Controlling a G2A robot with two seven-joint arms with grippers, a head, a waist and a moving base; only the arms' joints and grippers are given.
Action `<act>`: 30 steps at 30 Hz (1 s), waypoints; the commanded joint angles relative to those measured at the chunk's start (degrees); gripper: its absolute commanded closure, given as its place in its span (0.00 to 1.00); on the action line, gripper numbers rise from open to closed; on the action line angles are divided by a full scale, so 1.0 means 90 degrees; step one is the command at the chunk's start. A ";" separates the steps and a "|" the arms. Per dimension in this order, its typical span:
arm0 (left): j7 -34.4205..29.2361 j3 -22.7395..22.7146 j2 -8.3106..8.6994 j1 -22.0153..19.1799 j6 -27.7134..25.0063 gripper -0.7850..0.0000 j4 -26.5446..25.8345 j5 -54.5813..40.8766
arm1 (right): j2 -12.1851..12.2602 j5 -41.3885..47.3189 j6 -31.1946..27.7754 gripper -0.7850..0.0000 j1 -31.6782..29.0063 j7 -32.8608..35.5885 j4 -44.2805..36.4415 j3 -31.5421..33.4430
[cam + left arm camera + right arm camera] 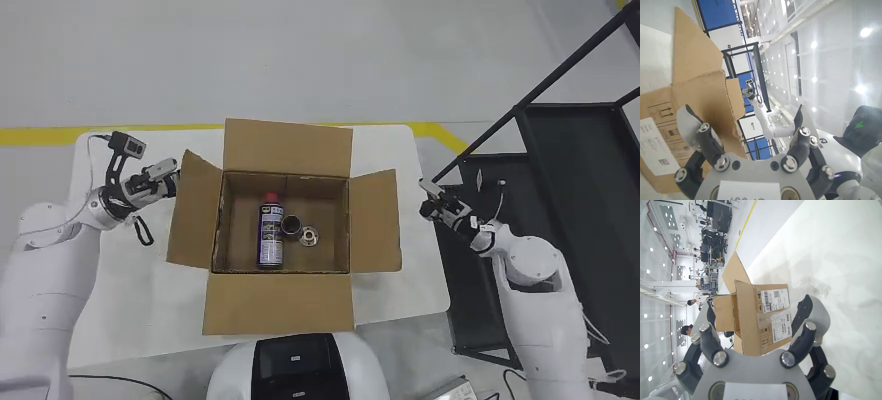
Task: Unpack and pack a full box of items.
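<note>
An open cardboard box (286,150) stands in the middle of the white table with all its flaps spread out. Inside lie a spray can (269,231) with a red cap and two small metal round parts (300,231) beside it. My left gripper (168,179) hovers just outside the box's left flap, open and holding nothing; its wrist view has the flap (702,94) close by between the fingers (685,121). My right gripper (432,198) is off the box's right flap, open and empty, facing the box's labelled side (772,317).
The white table (400,150) has bare strips left and right of the box. A black metal rack (560,180) stands close behind my right arm. A yellow floor line (60,133) runs behind the table.
</note>
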 commanded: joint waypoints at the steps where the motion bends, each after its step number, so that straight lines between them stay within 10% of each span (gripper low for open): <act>1: -0.0028 0.0138 -0.0013 -0.0100 0.0029 0.00 -0.0155 0.0092 | 0.0010 -0.0094 0.0036 0.00 0.0107 0.0037 0.0073 -0.0108; 30: 0.0389 0.2013 -0.0237 -0.1073 -0.0388 0.00 0.0044 0.1842 | -0.0136 -0.0211 -0.0087 0.00 0.2092 0.1347 0.0322 -0.3300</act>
